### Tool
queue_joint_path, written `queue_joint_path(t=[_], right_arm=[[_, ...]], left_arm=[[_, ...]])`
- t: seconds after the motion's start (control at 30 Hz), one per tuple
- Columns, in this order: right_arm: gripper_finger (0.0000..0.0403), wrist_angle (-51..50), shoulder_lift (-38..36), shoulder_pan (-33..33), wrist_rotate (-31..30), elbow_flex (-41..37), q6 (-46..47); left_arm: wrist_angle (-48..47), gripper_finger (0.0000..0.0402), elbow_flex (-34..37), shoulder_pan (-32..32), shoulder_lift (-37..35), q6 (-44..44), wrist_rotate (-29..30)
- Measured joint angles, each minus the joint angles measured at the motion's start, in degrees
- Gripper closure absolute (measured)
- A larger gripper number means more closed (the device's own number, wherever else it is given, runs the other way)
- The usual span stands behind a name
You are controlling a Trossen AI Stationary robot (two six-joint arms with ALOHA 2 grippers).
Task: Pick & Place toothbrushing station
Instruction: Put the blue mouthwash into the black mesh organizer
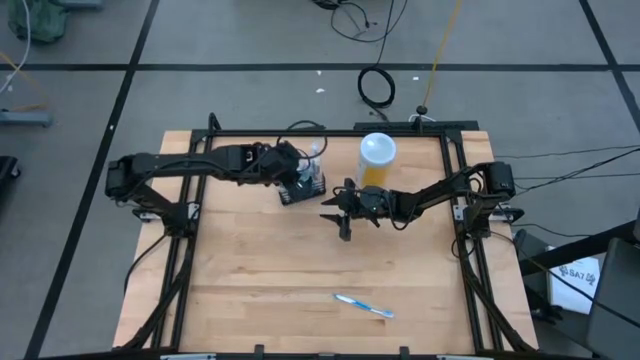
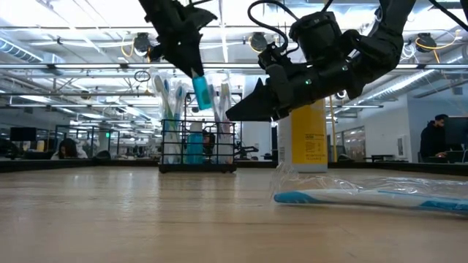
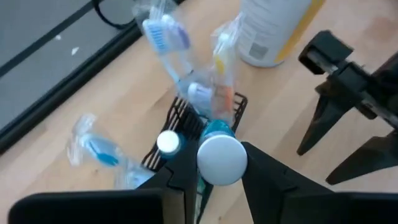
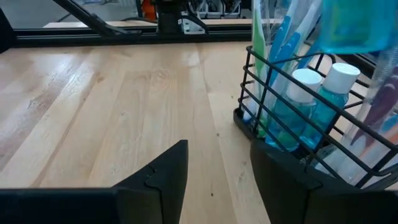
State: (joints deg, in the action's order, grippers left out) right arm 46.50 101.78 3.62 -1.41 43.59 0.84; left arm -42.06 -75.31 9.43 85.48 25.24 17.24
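One toothbrushing station (image 1: 302,186) stands on the tabletop (image 1: 260,270) toward its far edge, left of centre: a black wire rack. The right wrist view shows two white-capped bottles of blue liquid (image 4: 305,109) standing inside it, along with several wrapped toothbrushes (image 2: 162,109) upright; their exact number is hard to tell through the wrapping. One tall opaque white container (image 1: 376,160) with a white lid and a yellow-orange label stands just to the right of the rack, apart from it. One more wrapped toothbrush with a blue handle (image 1: 363,305) lies flat near the front edge of the tabletop, well apart from everything else.

The left gripper (image 3: 214,165) hangs directly above the rack, and its fingers pinch a small white-capped blue bottle (image 3: 219,155), held clear above the rack's rim in the low view.

The right gripper (image 1: 340,208) sits near the middle of the tabletop, between rack and container, pointed toward the rack. Its fingers (image 4: 165,171) are spread apart and hold nothing, with bare wood showing between them.
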Motion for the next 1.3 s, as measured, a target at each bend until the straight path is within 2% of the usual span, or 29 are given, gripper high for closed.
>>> queue_joint_path(t=[0.13,0.33,0.6,1.2,1.3], right_arm=[[0.0235,0.0,0.0,0.0,0.0,0.0,0.0],[0.0232,0.8,0.0,0.0,0.0,0.0,0.0],[0.0232,2.2,0.0,0.0,0.0,0.0,0.0],[0.0232,5.1,0.0,0.1,0.0,0.0,-0.4],[0.0232,5.2,0.0,0.1,0.0,0.0,-0.4]], left_arm=[[0.3,0.0296,0.0,0.8,0.8,1.9,-0.2],[0.2,0.0313,0.0,1.3,1.8,5.4,-0.6],[0.9,0.0310,0.0,1.3,4.6,8.0,-0.7],[1.6,0.0309,0.0,3.9,8.0,10.0,-0.7],[2.0,0.0309,0.0,3.9,9.6,10.0,-2.2]])
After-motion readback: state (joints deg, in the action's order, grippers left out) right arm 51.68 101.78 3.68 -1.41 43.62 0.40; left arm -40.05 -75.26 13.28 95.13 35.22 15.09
